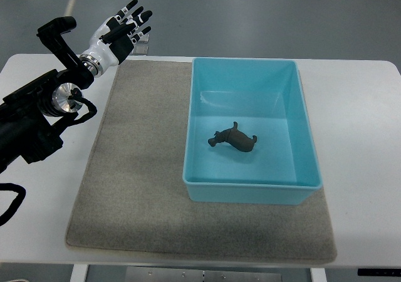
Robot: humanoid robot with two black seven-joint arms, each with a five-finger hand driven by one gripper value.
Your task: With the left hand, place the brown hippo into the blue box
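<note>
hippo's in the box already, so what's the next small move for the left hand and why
Probably just draw the left hand back to rest. The hippo already lies on the floor of the box, and the hand is open, empty and off past the mat's far left corner.

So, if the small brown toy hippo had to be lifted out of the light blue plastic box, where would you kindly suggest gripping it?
Probably across the rounded body of the small brown toy hippo, coming straight down from above. It lies near the middle of the light blue plastic box, clear of all four walls, which would hinder a sideways approach. Its head and legs look too thin for a firm hold.
</note>
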